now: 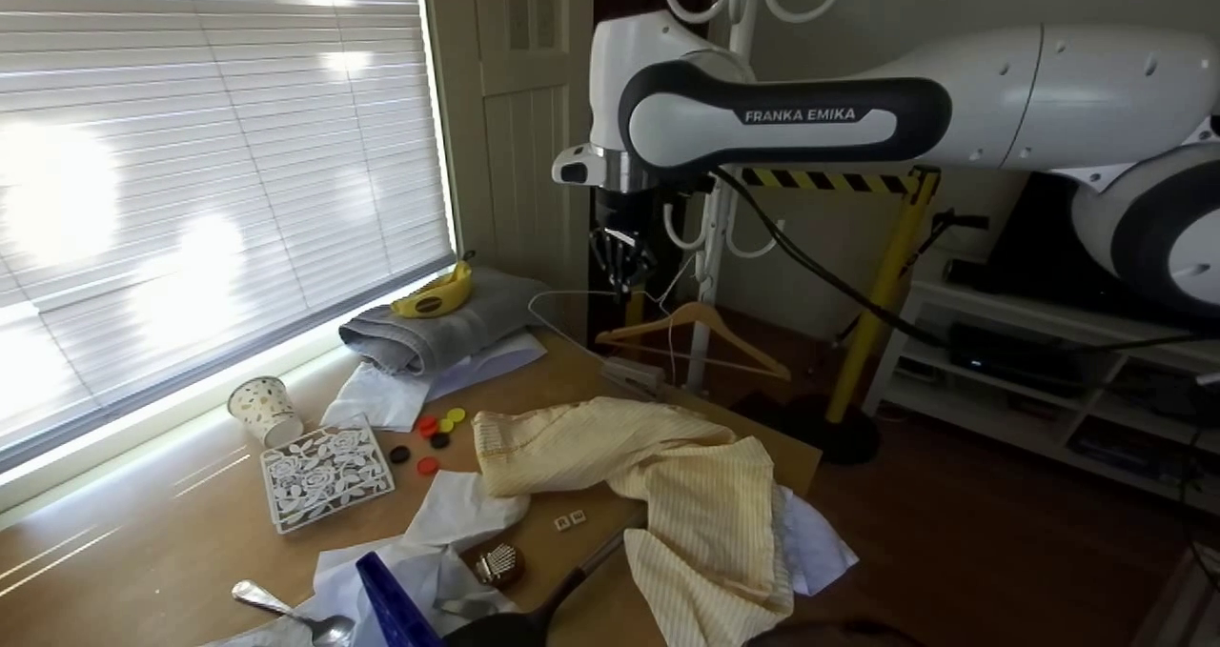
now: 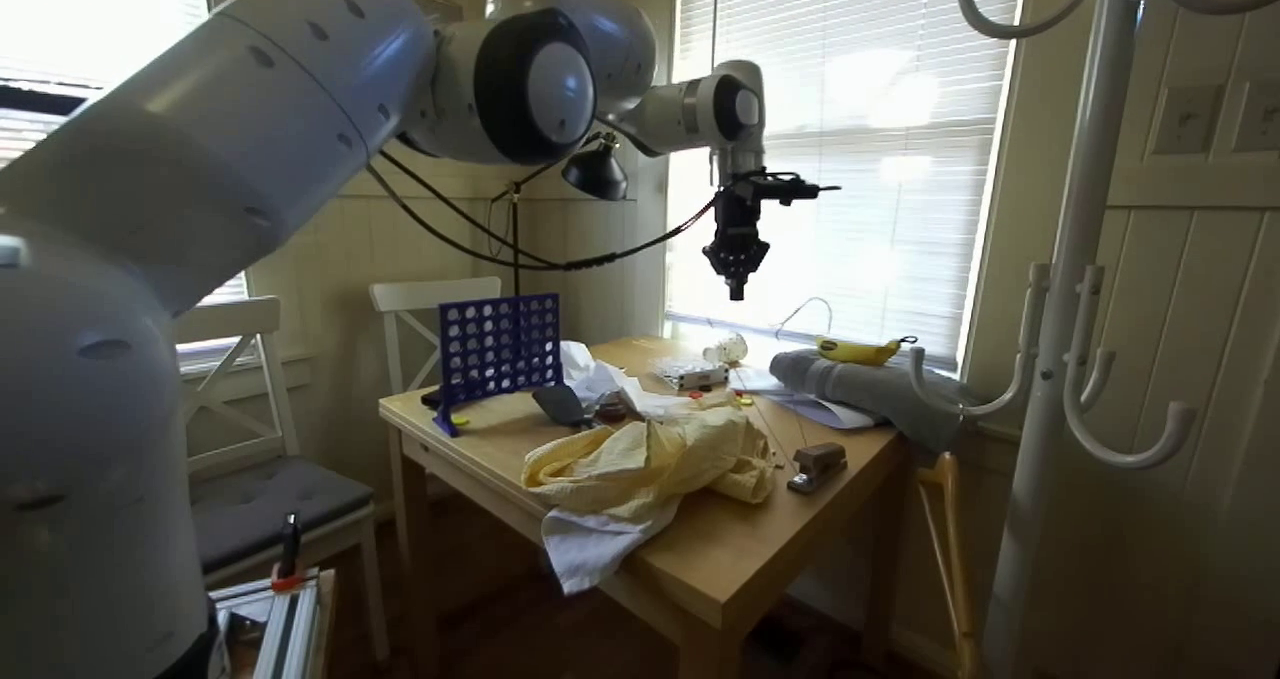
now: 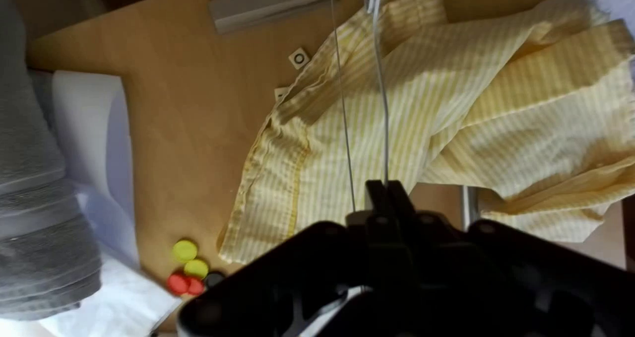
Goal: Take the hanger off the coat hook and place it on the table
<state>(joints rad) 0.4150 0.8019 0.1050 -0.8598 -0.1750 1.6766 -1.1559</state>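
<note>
Cream panelled walls and a window with lowered white blinds (image 1: 219,180) back the scene. The Franka Emika arm (image 1: 810,123) reaches over a brown wooden table (image 2: 735,549), and near one end of it stands a tall white coat rack (image 2: 1087,179) whose coat hooks (image 2: 1010,32) curve upward. Two white cross-backed chairs (image 2: 240,314) are near the table too. A yellow striped cloth (image 1: 715,504) lies rumpled on the tabletop, and a grey towel (image 1: 448,333) sits folded near the window. A blue Connect Four rack (image 2: 519,341) stands upright at the end away from the coat rack.

A wooden hanger (image 1: 701,313) hangs beneath the coat rack's lower prongs. The black gripper (image 3: 385,184) clenches a wire hanger (image 3: 383,94) by one shoulder, above the table, with the hanger's hook apart from the coat rack.

A yellow banana-shaped item (image 1: 434,294) rests on the towel. A stapler (image 2: 818,464) sits near the table's edge; a paper cup (image 1: 259,409) lies tipped beside a white openwork holder (image 1: 324,475). Next come a metal spoon (image 1: 276,604), red, yellow and black game discs (image 1: 427,466), and two letter tiles (image 1: 562,523) beside the striped cloth.
</note>
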